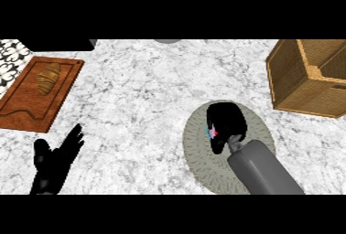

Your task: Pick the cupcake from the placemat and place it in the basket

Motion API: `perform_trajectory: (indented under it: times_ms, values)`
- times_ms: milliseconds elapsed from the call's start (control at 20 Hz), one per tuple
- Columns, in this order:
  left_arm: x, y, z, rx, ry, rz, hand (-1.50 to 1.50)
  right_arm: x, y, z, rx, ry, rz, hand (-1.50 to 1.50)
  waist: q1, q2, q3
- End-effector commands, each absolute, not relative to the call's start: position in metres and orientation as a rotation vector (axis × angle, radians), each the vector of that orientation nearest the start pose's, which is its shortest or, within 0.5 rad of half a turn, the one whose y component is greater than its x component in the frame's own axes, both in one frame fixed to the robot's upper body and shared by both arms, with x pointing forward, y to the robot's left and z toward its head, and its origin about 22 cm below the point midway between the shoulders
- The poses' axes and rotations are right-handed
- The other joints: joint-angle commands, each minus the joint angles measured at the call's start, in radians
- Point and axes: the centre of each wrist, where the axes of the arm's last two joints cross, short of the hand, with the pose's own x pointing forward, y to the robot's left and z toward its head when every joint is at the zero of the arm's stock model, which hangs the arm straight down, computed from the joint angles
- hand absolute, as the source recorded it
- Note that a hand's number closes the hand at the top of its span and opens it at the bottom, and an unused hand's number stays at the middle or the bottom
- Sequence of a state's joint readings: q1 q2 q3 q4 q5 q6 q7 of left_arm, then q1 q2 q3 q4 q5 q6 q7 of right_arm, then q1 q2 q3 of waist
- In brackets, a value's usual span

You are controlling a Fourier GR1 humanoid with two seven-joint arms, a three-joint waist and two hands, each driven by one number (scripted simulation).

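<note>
Cupcake [213, 132] on the placemat [256, 119] sits within the right hand's [225, 122] curled fingers, mostly hidden; an off-centre hold could tip it before the basket [305, 77].

Kitchen, marble counter [148, 91], croissant [49, 78] on cutting board [27, 107]

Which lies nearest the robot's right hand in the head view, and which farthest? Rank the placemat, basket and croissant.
From the right hand:
1. Placemat, directly beneath the hand.
2. Basket, up and to the right, at the counter's right edge.
3. Croissant, far left, on the wooden board.
</note>
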State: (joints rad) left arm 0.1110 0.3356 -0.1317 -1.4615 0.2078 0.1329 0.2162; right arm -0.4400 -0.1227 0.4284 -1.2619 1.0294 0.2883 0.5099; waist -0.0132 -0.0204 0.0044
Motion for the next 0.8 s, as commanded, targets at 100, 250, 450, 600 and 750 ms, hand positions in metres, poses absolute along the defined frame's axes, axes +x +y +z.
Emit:
perform_trajectory:
  times_ms: [100,250,450,600,750]
  values:
    - [0.177,0.291,-0.048,0.151,-1.005,-0.020,0.00,0.281,-0.089,0.031,-0.971,-1.049,1.144,1.50,0.012,0.015,-0.004]
    - [0.184,0.289,-0.058,0.165,-1.018,-0.023,0.00,0.289,-0.100,0.079,-0.864,-1.251,0.870,1.50,-0.004,0.015,-0.004]
    - [0.195,0.302,-0.045,0.177,-1.012,-0.009,0.00,0.284,-0.119,0.126,-0.724,-1.555,0.434,1.50,-0.011,0.015,-0.001]
    - [0.182,0.300,-0.056,0.179,-1.013,-0.001,0.00,0.271,-0.135,0.167,-0.807,-1.643,0.343,1.50,-0.014,0.011,-0.005]
    - [0.195,0.289,-0.052,0.151,-1.013,-0.020,0.00,0.256,-0.134,0.189,-0.812,-1.648,0.227,1.50,-0.006,0.015,-0.005]
